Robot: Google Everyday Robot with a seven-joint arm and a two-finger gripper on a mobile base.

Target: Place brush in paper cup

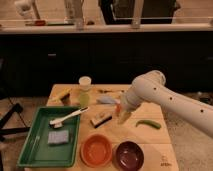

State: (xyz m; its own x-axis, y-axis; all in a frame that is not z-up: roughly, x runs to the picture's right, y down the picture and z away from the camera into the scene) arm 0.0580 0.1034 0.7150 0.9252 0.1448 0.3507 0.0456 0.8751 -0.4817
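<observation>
White-handled brush (pixel 70 116) lies at nine o'clock of my gripper (pixel 122 118), whose opening I cannot tell, so sweeping across I risk knocking the scrubber (pixel 101 119) between them.

Looks to me like a break-room kitchen doubling as a robot test spot: a long counter (pixel 105 27) with dark cabinets (pixel 75 60) under it runs along the back. In front sits a small wooden desk (pixel 150 137) laid out with kitchen stuff: a green tray (pixel 30 150) with a sponge (pixel 59 136) in it, an orange bowl (pixel 96 150) and a dark bowl (pixel 129 154). The lab vibe comes from the white robot arm (pixel 165 95) reaching in from the right, its gripper (pixel 123 118) low over the middle of the desk.
</observation>
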